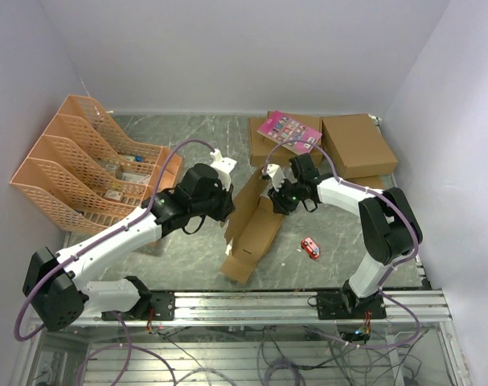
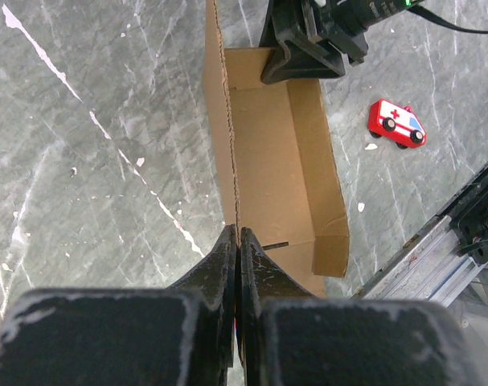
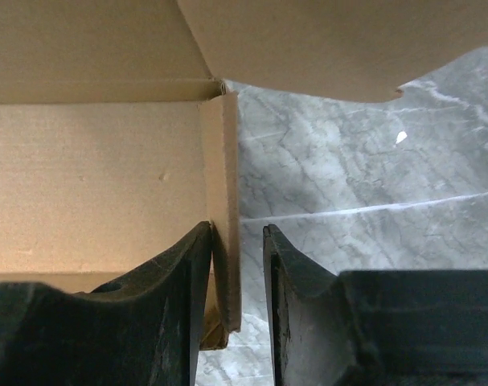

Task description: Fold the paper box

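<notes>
The paper box lies partly formed on the grey table, a brown oblong trough with its side walls raised. My left gripper is shut on the top edge of its left wall. In the left wrist view the jaws pinch that thin wall edge, and the box's floor stretches away from them. My right gripper is at the box's far end and also shows in the left wrist view. In the right wrist view its jaws are open and straddle an upright end flap, which rests against the left finger.
Orange file racks stand at the left. Larger brown boxes, one bearing a pink booklet, lie at the back right. A red toy ambulance lies right of the box, also in the left wrist view. A metal rail runs along the near edge.
</notes>
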### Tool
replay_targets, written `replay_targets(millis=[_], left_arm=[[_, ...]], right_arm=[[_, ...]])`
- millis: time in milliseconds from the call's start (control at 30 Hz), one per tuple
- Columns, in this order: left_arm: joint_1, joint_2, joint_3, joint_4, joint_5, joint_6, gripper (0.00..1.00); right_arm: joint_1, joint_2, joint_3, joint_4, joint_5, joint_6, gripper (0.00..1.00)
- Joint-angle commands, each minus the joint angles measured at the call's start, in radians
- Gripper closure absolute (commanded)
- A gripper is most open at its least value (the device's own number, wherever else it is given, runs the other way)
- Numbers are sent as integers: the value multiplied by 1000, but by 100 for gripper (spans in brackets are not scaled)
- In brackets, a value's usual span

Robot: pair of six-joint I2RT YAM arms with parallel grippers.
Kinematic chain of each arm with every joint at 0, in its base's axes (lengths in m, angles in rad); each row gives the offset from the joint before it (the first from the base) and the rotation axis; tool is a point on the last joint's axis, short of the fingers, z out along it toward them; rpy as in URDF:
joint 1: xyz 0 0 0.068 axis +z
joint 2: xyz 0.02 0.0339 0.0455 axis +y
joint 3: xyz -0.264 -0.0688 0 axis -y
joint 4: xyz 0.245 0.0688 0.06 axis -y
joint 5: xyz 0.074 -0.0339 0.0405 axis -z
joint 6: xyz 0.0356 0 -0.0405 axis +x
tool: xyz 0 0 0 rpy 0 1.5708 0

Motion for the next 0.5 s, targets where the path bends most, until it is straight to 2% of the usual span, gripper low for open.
replay_targets(millis=[0, 67, 133, 300, 400, 467], left_arm=[[-3, -25, -10, 39, 15, 10, 93], [-3, -27, -12, 42, 15, 9, 93], [-3, -32, -16, 41, 11, 11, 93], [-2, -46, -34, 45, 7, 15, 93], [2, -47, -36, 48, 14, 16, 93], [2, -49, -37, 53, 20, 17, 93]], right_arm=[[9, 12, -33, 54, 26, 7, 69], [12, 14, -39, 63, 45, 4, 78], [15, 2, -55, 87, 88, 3, 100], [15, -15, -69, 95, 106, -2, 100], [15, -7, -58, 81, 71, 1, 81], [15, -9, -55, 80, 51, 9, 74]])
